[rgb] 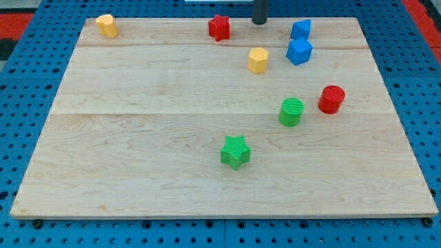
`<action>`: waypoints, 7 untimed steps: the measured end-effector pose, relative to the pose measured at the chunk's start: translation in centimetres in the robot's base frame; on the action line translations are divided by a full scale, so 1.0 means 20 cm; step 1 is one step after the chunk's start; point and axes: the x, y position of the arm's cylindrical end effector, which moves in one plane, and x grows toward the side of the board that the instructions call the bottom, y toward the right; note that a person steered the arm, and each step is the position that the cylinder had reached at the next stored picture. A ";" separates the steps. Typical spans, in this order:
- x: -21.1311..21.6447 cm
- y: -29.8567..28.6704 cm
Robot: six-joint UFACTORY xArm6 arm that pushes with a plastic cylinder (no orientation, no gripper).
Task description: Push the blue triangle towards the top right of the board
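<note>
The blue triangle (300, 29) sits near the board's top edge, right of centre. Just below it, almost touching, is a second blue block (299, 51), blocky in shape. My tip (259, 22) is the lower end of the dark rod at the view's top, to the left of the blue triangle with a gap between them. It stands between the red star (219, 27) and the blue triangle.
A yellow hexagon block (258, 60) lies below my tip. A yellow block (106, 25) sits at the top left corner. A red cylinder (331, 99) and a green cylinder (291, 111) sit at the right of centre. A green star (235, 151) lies near the middle bottom. The wooden board (138, 138) rests on a blue pegboard.
</note>
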 end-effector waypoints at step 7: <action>0.15 0.54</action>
